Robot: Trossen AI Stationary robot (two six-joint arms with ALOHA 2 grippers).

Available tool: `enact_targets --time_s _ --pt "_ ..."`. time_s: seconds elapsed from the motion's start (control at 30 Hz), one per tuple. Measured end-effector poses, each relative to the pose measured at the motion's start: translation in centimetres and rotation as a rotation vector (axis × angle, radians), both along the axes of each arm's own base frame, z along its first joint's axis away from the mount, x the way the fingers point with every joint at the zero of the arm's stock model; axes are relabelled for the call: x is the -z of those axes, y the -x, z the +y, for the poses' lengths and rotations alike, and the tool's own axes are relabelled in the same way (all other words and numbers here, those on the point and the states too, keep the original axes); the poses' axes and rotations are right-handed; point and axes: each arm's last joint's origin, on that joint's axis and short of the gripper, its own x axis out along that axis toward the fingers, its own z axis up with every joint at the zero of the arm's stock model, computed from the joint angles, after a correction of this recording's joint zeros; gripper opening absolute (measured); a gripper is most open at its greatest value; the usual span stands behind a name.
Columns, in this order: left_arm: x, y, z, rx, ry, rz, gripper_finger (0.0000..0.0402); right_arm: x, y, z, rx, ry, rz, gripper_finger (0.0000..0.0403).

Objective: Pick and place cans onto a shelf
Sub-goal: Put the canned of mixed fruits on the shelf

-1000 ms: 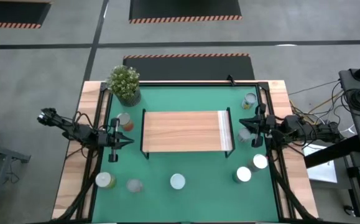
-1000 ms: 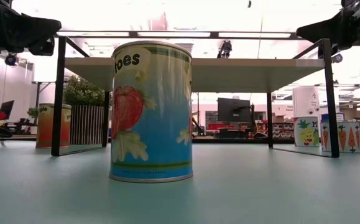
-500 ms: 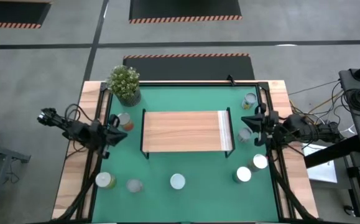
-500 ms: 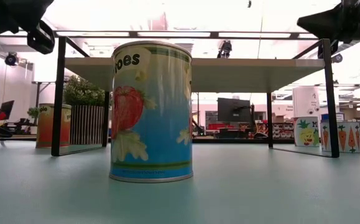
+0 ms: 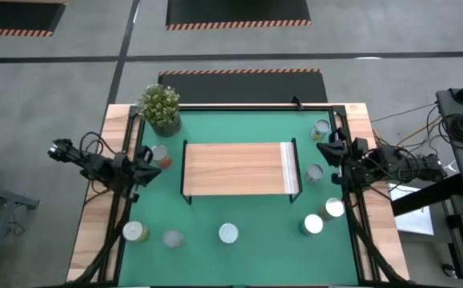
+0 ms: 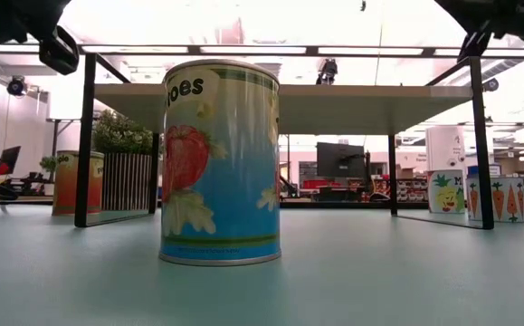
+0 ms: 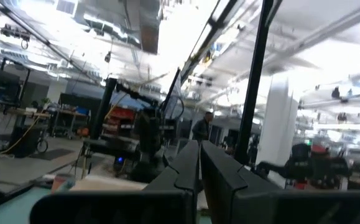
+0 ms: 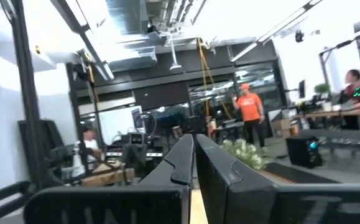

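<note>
The shelf [image 5: 235,168], a light-wood board on a black frame, stands mid-table on the green mat. Several cans stand upright on the mat. One [image 5: 161,156] is left of the shelf and two [image 5: 314,172] [image 5: 321,128] are to its right. Others are along the near side [image 5: 228,233] [image 5: 135,232] [image 5: 334,209]. A tomato can [image 6: 221,163] fills the low view. My left gripper [image 5: 146,155] hovers shut left of the shelf, tipped upward [image 7: 198,168]. My right gripper [image 5: 325,149] hovers shut right of the shelf, also tipped upward [image 8: 194,162]. Neither holds anything.
A potted plant [image 5: 161,106] stands at the far left corner of the mat. Black frame rails [image 5: 127,200] run along both table sides. People [image 8: 249,102] show in the room beyond the table.
Both grippers have risen and tipped their fingers upward, away from the mat. The left one has also rolled about its own axis. In the low view both have climbed to the picture's top corners. Both stay shut, and no can has moved.
</note>
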Motion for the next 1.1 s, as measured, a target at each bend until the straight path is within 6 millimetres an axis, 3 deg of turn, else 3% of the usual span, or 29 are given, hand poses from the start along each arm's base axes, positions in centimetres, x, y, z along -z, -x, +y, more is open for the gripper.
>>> enact_targets --time_s 0.2,0.4,0.73,1.1 --pt "-0.2 0.1 0.1 -0.008 -0.004 -0.025 0.0 -2.6 -0.3 -0.2 0.067 -0.032 0.002 0.0009" --pt "-0.5 0.2 0.1 -0.048 -0.066 -0.054 0.0 -5.0 -0.7 -0.3 0.104 -0.097 0.192 0.0009" --pt "-0.9 0.5 0.2 -0.079 -0.096 -0.097 0.0 -7.6 -0.7 -0.5 0.17 -0.262 0.458 0.0009" --pt "-1.8 1.1 0.6 -0.142 -0.12 -0.204 0.0 -9.8 0.0 -0.9 0.208 -0.363 0.498 0.0009"
